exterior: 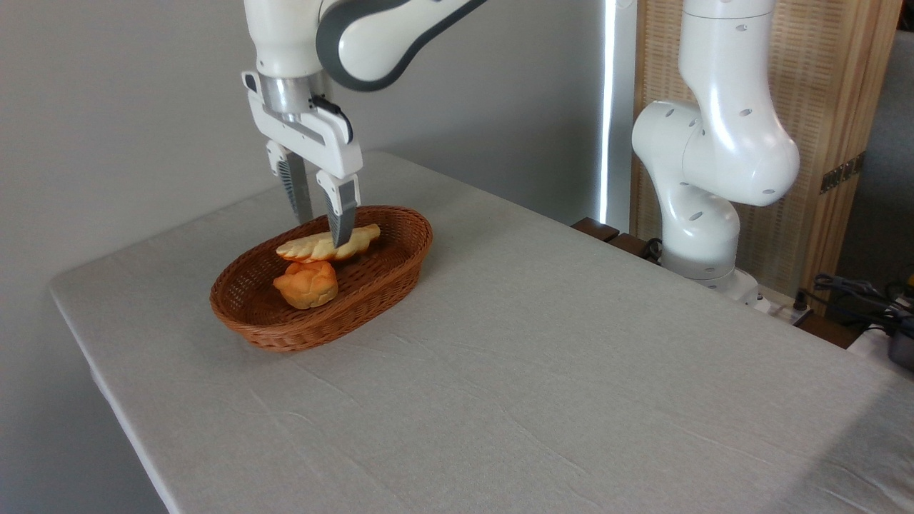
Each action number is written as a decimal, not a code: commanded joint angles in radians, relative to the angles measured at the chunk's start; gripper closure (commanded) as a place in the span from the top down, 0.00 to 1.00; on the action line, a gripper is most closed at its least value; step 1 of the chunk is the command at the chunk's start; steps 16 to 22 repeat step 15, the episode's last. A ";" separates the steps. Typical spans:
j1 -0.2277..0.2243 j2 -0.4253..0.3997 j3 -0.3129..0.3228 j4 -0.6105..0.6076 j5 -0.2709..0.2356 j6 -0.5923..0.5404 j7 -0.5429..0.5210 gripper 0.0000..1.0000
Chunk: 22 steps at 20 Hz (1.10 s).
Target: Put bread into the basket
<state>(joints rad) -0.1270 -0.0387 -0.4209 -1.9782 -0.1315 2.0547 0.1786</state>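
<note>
The reddish-brown wicker basket point(400, 246) sits on the left part of the table. Inside it the pale braided bread point(314, 248) lies just behind a small round orange-brown bun point(307, 285). My gripper point(323, 233) points straight down over the basket's far half. Its fingers stand wide apart on either side of the bread's middle. The near finger point(341, 214) overlaps the loaf's front, and the far one reaches down behind it. The gripper looks open, with the loaf resting behind the bun.
The grey cloth-covered table point(543, 357) stretches to the right and front of the basket. The arm's white base point(700, 235) stands at the table's far right edge, with cables point(857, 293) beside it. A wall lies close behind the basket.
</note>
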 commanded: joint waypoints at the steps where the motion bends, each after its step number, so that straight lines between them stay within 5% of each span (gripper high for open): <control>1: -0.002 -0.075 0.098 0.005 -0.007 -0.002 0.001 1.00; 4: -0.002 -0.102 0.216 0.005 -0.005 -0.025 0.120 1.00; 10: 0.000 -0.150 0.428 0.007 -0.004 -0.161 0.548 1.00; 12: 0.000 -0.153 0.447 0.007 -0.004 -0.224 0.655 1.00; 22: 0.000 -0.153 0.453 0.009 -0.005 -0.248 0.657 1.00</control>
